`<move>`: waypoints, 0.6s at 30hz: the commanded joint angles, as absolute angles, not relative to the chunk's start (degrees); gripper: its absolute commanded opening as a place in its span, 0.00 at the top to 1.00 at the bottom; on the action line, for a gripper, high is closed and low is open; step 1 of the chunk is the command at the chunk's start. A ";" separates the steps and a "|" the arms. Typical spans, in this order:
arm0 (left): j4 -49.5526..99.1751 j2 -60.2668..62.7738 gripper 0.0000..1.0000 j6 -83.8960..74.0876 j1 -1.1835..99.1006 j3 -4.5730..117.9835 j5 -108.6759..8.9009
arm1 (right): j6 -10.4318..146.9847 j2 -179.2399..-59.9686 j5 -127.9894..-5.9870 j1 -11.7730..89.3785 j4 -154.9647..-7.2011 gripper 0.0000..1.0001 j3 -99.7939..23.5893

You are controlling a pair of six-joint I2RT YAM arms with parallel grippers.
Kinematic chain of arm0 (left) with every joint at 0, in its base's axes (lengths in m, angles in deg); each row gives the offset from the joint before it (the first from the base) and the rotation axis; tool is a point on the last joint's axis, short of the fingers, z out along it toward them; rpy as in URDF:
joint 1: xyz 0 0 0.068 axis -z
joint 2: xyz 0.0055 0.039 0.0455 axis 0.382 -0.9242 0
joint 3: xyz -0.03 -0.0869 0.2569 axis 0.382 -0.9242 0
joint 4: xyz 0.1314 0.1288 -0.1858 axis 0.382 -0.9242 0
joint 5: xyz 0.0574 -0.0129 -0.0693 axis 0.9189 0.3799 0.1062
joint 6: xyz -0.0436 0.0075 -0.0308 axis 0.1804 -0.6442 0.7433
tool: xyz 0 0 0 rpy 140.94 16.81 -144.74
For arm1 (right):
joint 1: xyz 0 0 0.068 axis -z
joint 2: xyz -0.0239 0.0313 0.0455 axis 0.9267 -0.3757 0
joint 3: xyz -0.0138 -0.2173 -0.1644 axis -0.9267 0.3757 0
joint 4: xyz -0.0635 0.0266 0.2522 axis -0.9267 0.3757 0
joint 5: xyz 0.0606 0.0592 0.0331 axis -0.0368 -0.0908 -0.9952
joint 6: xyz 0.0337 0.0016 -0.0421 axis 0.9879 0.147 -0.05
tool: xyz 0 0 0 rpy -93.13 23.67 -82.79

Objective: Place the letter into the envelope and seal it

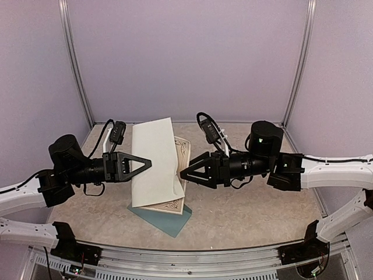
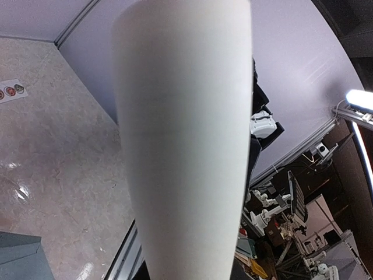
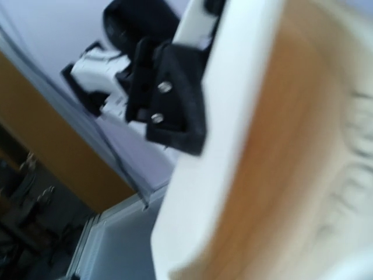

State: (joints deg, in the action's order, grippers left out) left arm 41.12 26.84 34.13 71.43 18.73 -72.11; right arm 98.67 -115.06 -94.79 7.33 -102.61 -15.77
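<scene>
The letter (image 1: 152, 166) is held up above the middle of the worktop (image 1: 245, 210), a little left of centre, doubled over so its plain white back faces up. Its ornate printed border shows along the right edge and the near edge of the layer beneath. The upper layer is bowed rather than flat; in the left wrist view it rises as a curved white wall filling the centre of the frame. The left hand (image 1: 147, 164) comes in level from the left, its tip reaching past the letter's left edge about halfway along. One of its fingers shows on top of the paper, and it grips the sheet. The right hand (image 1: 184, 173) comes in from the right with its tip at the letter's right edge, directly opposite. The right wrist view is blurred and filled by paper, so I cannot tell the hand's state. The envelope (image 1: 169, 220) lies flat under the letter's near edge, one teal corner jutting toward the worktop's near edge. Bare worktop shows to the right under the right arm, out to the right edge and far-right corner, and in a band along the near edge. A sticker strip (image 2: 11, 91) lies on the worktop, well apart from the letter. Walls (image 1: 186, 58) close the far, left and right edges.
</scene>
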 commanded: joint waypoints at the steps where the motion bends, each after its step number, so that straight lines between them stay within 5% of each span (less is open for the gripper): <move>1: 41.25 28.13 0.77 32.16 72.01 18.29 -70.70 | 101.81 -110.95 -89.39 8.53 -106.95 0.47 -12.76; 13: 42.34 28.38 0.77 30.89 73.08 17.97 -71.86 | 103.83 -113.17 -86.40 9.05 -105.05 0.53 -12.89; 18: 42.24 28.25 0.77 30.59 73.64 17.76 -72.40 | 105.29 -115.23 -88.09 9.10 -108.00 0.71 -13.43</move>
